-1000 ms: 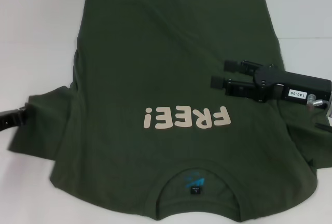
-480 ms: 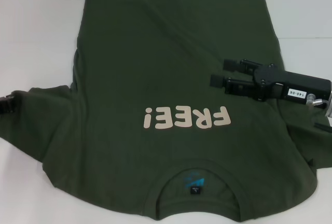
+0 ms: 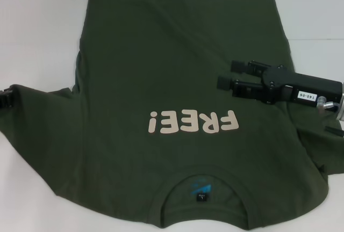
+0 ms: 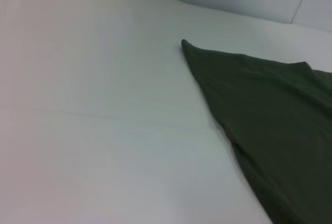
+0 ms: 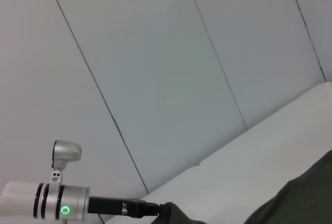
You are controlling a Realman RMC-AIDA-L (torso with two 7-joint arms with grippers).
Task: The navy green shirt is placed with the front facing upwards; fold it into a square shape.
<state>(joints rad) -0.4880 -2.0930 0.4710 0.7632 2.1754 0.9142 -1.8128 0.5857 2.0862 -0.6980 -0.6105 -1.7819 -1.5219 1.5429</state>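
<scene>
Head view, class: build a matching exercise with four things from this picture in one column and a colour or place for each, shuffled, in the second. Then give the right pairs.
Column 1
1. navy green shirt
2. FREE! lettering
3. right gripper
4. neck label

Column 2
A. pale pinkish, on the chest
B. jaws open, above the shirt's right side
C. spread front-up on the white table
D. inside the collar, blue print

Pairs: 1-C, 2-A, 3-B, 4-D

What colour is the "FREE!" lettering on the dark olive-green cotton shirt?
Pale pinkish-beige lettering, clearest in the head view.
</scene>
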